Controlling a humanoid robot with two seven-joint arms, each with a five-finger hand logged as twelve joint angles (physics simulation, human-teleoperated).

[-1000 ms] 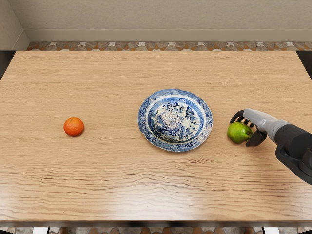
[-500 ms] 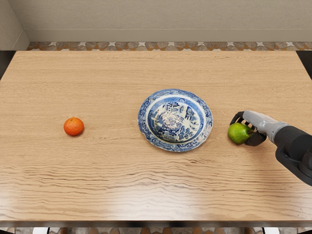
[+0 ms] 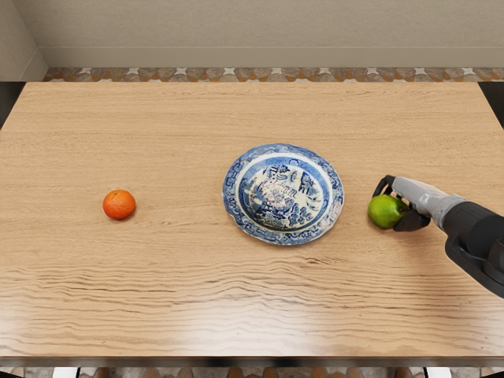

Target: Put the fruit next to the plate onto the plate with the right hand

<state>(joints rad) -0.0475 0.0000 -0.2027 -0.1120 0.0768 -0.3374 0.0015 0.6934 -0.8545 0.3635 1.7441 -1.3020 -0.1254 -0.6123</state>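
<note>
Green fruit (image 3: 383, 211): sat just right of the plate (image 3: 229, 192), clear of its rim.
Right hand (image 3: 405, 207): reached in from the plate's right, dark fingers (image 3: 384, 186) curled closely around the fruit.
Orange (image 3: 119, 204): on the table (image 3: 157, 299), well left of the plate.

Small round orange fruit (image 3: 119, 204) on a light wooden tabletop (image 3: 157, 299).
The fruit rests on the tabletop's left half, well in from every edge; a beige wall (image 3: 268, 31) and a pebbled floor strip (image 3: 236, 74) lie beyond the far edge.
</note>
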